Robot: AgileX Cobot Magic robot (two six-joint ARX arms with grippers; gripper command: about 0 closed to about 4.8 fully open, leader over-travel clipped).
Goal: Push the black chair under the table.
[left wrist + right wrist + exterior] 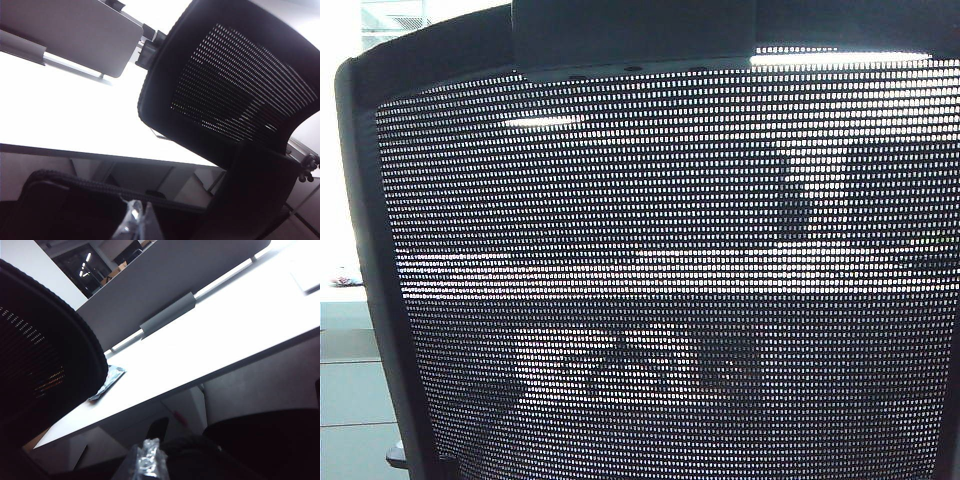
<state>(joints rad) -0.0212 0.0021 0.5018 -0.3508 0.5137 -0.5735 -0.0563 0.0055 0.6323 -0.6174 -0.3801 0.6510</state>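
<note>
The left gripper [136,220] is seen only as a pale, blurred tip at the edge of the left wrist view, and whether its fingers are apart or together cannot be told; nothing is seen held by it. It is placed just beside the ribbed upper edge of the black chair [660,300], though contact cannot be confirmed. The right gripper [147,460] is likewise shown only as a glinting, blurred tip in the right wrist view, its opening cannot be judged, and it is set close to dark parts of the chair, near the underside of the table [235,325]. In the exterior view, nearly the whole frame is filled by the chair's mesh back, bordered by a solid black frame, with the headrest bracket [630,40] seen at the top; neither gripper is visible there. In the left wrist view the mesh headrest [230,85] is seen above the left gripper, carried on its dark stem. The white tabletop is seen beyond the chair in both wrist views, with a pale divider panel [165,285] standing along its far side and a grey clip [167,315] fixed at the panel's foot. A small crumpled wrapper [111,380] is seen lying on the tabletop, just beside the chair's curved edge.
</note>
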